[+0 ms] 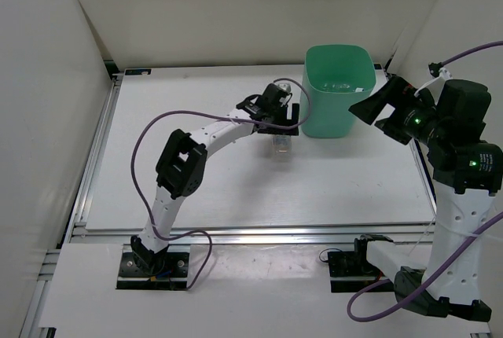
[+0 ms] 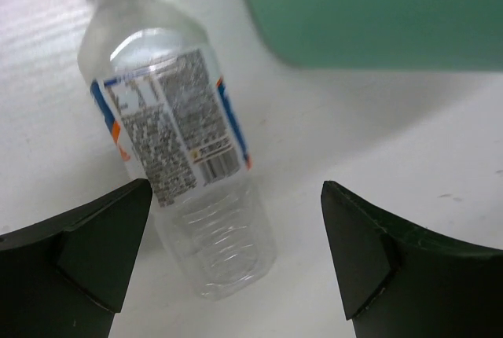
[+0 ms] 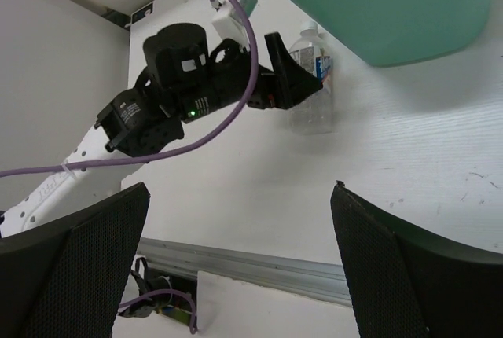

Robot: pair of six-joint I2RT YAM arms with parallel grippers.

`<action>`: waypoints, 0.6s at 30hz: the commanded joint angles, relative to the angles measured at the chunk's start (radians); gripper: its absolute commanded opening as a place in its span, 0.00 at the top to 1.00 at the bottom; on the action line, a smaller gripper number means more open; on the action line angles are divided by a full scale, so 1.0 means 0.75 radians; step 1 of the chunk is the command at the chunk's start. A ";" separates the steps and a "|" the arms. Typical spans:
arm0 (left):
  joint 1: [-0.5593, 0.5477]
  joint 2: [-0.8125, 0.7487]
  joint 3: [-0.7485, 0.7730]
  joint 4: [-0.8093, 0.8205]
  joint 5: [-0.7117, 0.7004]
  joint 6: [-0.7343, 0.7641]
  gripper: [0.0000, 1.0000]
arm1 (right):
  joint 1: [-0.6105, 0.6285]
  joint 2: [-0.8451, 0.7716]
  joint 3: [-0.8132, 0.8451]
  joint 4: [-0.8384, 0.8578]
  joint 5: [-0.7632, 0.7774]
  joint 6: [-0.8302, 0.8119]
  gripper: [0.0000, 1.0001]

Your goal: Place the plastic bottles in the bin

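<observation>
Top view: a white table [image 1: 236, 189] edged by a metal rail [image 1: 100, 149] stands inside a plain white enclosure [image 1: 236, 8]. The mint-green bin [image 1: 338, 124] stands upright toward the far right of the table, its mouth open upward; faint pale shapes at its bottom are too indistinct to name.

Left arm [image 1: 182, 167], trailing a purple cable [image 1: 138, 157], reaches across the table to a point just beside the bin's near-left corner. The left jaws are spread wide and hold nothing. A clear plastic bottle [image 2: 177, 149] with a printed label edged in blue and orange rests on the table directly in front of them. Its lower end falls within the gap, nearer the finger at the left of the wrist view. Contact with that finger cannot be determined, but the bottle lies on its side. The bottle is outside the bin, near its base.

Right arm [image 1: 464, 157] is raised at the bin's right side. The right jaws are likewise spread wide, empty, and clear of the table.
</observation>
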 commanded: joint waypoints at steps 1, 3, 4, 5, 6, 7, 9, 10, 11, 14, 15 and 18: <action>-0.001 -0.024 0.066 -0.127 -0.079 0.054 0.00 | -0.003 -0.016 -0.011 0.022 0.037 -0.048 0.00; -0.001 -0.008 0.050 -0.145 -0.091 0.054 0.00 | -0.003 -0.028 -0.011 0.022 0.071 -0.048 0.00; -0.001 0.009 0.033 -0.164 -0.091 0.054 0.00 | -0.003 -0.028 -0.023 0.008 0.071 -0.060 0.00; -0.001 0.009 0.033 -0.176 -0.091 0.054 0.00 | -0.003 -0.028 -0.024 0.008 0.071 -0.060 0.00; -0.001 0.029 0.033 -0.188 -0.091 0.042 0.00 | -0.003 -0.040 -0.024 0.008 0.088 -0.060 0.00; -0.001 0.047 0.019 -0.206 -0.079 0.042 0.00 | -0.003 -0.041 -0.024 0.008 0.088 -0.060 0.00; -0.001 0.062 0.005 -0.207 -0.067 0.042 0.00 | -0.003 -0.041 -0.024 0.008 0.102 -0.060 0.00; -0.001 0.074 0.004 -0.221 -0.046 0.042 0.00 | -0.003 -0.041 -0.024 0.008 0.102 -0.060 0.00; -0.001 0.074 0.004 -0.221 -0.020 0.042 0.00 | -0.003 -0.041 -0.036 0.008 0.102 -0.060 0.00; -0.001 0.086 -0.010 -0.221 0.036 0.029 0.07 | -0.003 -0.041 -0.036 0.008 0.102 -0.060 0.00; -0.001 0.086 -0.022 -0.221 0.064 0.029 0.11 | -0.003 -0.041 -0.048 0.008 0.102 -0.060 0.00; 0.026 0.074 -0.034 -0.221 0.097 0.013 0.27 | -0.003 -0.028 -0.048 0.008 0.102 -0.060 0.00</action>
